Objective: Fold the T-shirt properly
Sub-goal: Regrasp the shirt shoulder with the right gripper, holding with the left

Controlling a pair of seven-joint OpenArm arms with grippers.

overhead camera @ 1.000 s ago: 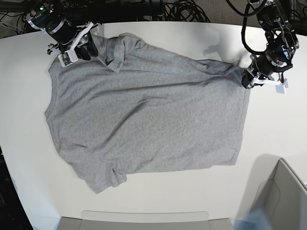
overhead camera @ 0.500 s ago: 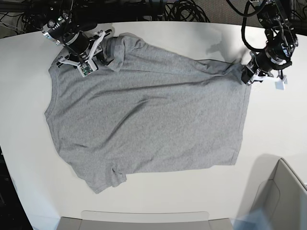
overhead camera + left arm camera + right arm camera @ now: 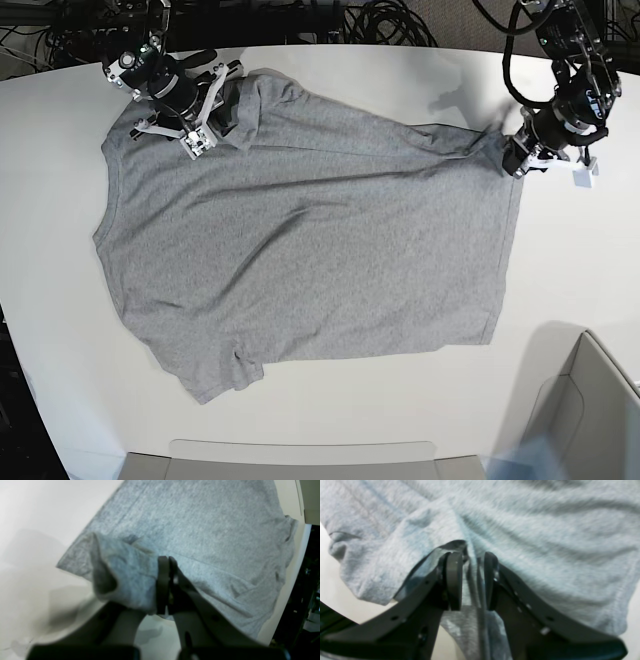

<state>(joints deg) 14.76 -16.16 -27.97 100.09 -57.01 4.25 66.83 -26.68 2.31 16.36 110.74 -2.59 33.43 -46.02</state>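
The heather-grey T-shirt (image 3: 300, 230) lies spread on the white table (image 3: 560, 260), plain side up. My left gripper (image 3: 512, 160) is at the shirt's far right corner. In the left wrist view this gripper (image 3: 166, 562) is shut on a lifted fold of the T-shirt (image 3: 200, 525). My right gripper (image 3: 228, 118) sits over the bunched sleeve at the top left. In the right wrist view it (image 3: 472, 562) stands open, its fingers (image 3: 454, 580) on either side of a raised ridge of the T-shirt (image 3: 545, 530), with a gap showing.
A grey box (image 3: 590, 420) stands at the bottom right corner and a flat tray (image 3: 300, 460) at the front edge. Black cables (image 3: 380, 20) lie behind the table's far edge. Bare table surrounds the shirt.
My right gripper has lowered a little over the shirt's bunched sleeve. The left gripper has kept its hold on the corner and barely shifted.
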